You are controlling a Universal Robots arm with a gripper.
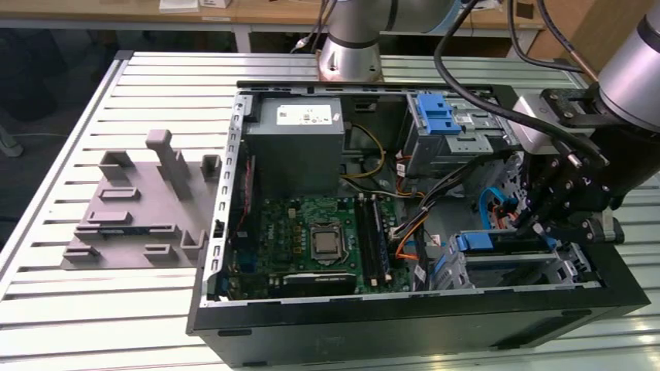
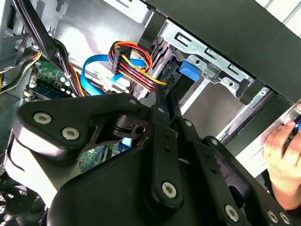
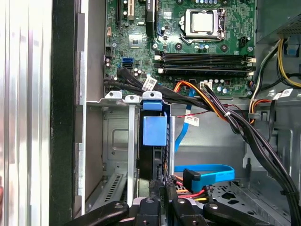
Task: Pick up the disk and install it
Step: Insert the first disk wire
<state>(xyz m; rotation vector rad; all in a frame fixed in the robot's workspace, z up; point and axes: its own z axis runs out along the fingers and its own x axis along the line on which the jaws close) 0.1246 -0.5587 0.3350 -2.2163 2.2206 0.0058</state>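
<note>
Slatted worktop [image 1: 62,309] carries the open computer case [image 1: 413,325]; at lower right the pincer [image 1: 552,220], closed on the disk [image 3: 154,141], could snag the loose cables [image 3: 225,113] beside the bay.

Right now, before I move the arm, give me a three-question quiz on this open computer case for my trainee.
1. True or false: the grey moulded plastic tray lies on the exterior view's left of the open black computer case.
2. The black gripper is nearest to: A) the grey power supply box B) the metal drive cage C) the processor socket.
3. Fill in: the edge-on disk in that cage has ___ plastic carrier rails.
Key: 1 true; 2 B; 3 blue.
</note>
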